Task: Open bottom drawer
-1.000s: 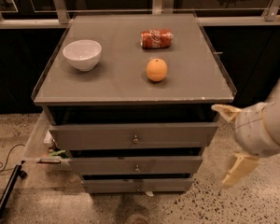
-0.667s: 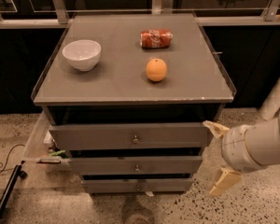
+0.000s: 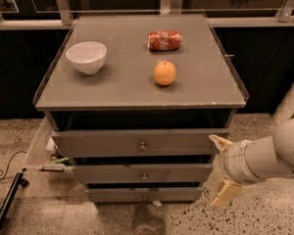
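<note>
The grey cabinet has three drawers. The bottom drawer (image 3: 144,195) is the lowest and narrowest grey front, with a small round metal knob (image 3: 145,197); its front sits in line under the two above. My gripper (image 3: 221,168) is at the right of the cabinet, beside the drawer fronts, level with the middle drawer. It is open and empty: one pale finger (image 3: 219,142) points up-left and the other finger (image 3: 226,193) hangs down. It touches no drawer.
On the cabinet top (image 3: 117,87) stand a white bowl (image 3: 86,57), an orange (image 3: 164,73) and a red soda can (image 3: 164,40) lying on its side. A clear bin (image 3: 44,151) and cables lie on the floor at left. Speckled floor spreads in front.
My arm has moved down and left, bringing the gripper closer to the right side of the drawer fronts. The drawers and objects have not moved.
</note>
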Motion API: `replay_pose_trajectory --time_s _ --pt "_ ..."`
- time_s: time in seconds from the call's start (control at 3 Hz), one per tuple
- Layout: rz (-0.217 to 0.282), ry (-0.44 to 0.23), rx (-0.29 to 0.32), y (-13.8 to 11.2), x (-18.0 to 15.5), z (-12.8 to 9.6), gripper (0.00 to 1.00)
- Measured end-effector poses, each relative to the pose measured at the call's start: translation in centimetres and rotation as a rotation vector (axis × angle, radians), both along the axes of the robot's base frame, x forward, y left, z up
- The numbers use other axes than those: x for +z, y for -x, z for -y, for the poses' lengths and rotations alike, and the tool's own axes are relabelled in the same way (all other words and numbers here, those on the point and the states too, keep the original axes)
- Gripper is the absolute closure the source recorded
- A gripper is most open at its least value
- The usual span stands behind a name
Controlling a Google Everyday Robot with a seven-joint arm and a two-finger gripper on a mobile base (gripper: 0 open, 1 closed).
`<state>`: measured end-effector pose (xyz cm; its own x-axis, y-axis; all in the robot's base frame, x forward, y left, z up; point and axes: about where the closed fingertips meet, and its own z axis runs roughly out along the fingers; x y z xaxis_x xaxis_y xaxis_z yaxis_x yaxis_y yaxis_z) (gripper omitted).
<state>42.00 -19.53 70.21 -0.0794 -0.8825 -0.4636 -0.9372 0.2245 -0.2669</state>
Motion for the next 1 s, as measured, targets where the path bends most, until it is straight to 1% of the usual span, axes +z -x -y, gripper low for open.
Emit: replay_pose_trajectory --time_s 0.33,0.67,1.0 --pt "-0.044 -0.025 0.0 0.4 -4.1 -1.2 0.0" --pt "-0.076 -0.063 0.004 1.0 -11.2 -2.0 0.0" --pt "-0.064 -0.101 -0.012 1.6 -18.0 -1.8 0.0"
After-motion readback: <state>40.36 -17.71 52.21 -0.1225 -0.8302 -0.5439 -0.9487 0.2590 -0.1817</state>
